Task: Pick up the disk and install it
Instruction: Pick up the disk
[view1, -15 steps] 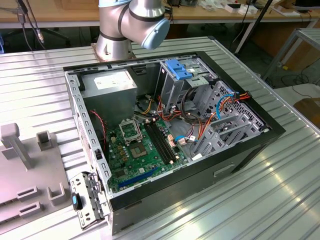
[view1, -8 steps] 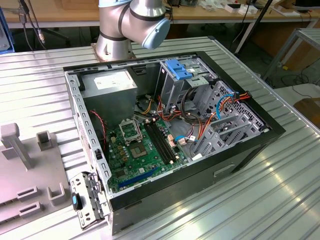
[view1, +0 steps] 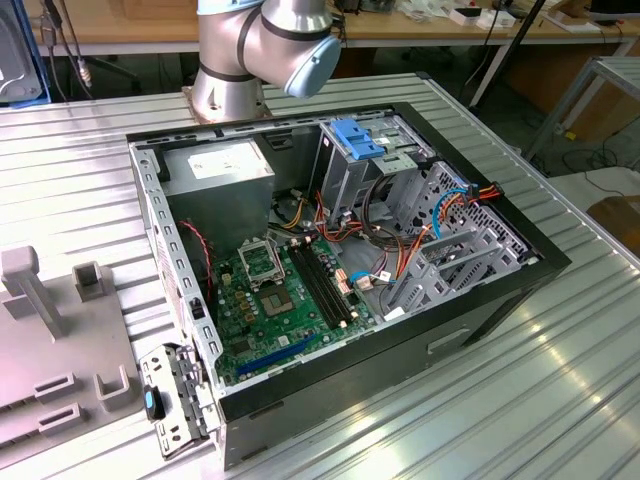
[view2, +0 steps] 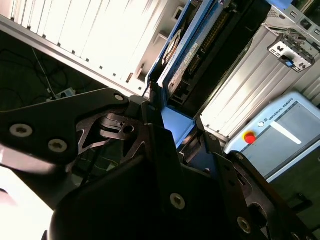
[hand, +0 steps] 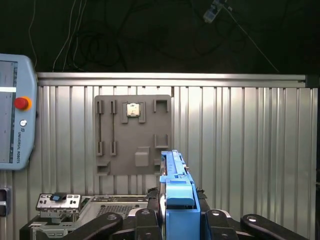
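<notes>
The disk (hand: 175, 175) is a flat drive in a bright blue carrier rail, seen edge-on in both wrist views. My gripper (hand: 177, 200) is shut on it, with a black finger on each side of the blue rail. In the second wrist view the disk (view2: 186, 56) shows its dark circuit-board side and sticks out past the gripper (view2: 170, 120). It hangs in the air above the ribbed metal table (hand: 240, 150). In the exterior view the open computer case (view1: 150, 200) lies on its side, with a metal drive cage (view1: 460, 245) at the exterior view's right.
A blue caddy (view1: 362, 137) tops the rear cage, next to the grey power supply (view1: 220, 170). Cables run beside the motherboard (view1: 280, 290). A grey fixture plate (hand: 132, 150) lies on the table. A teach pendant (hand: 15, 125) sits beside it. A loose metal bracket (view1: 170, 400) leans at the case's corner.
</notes>
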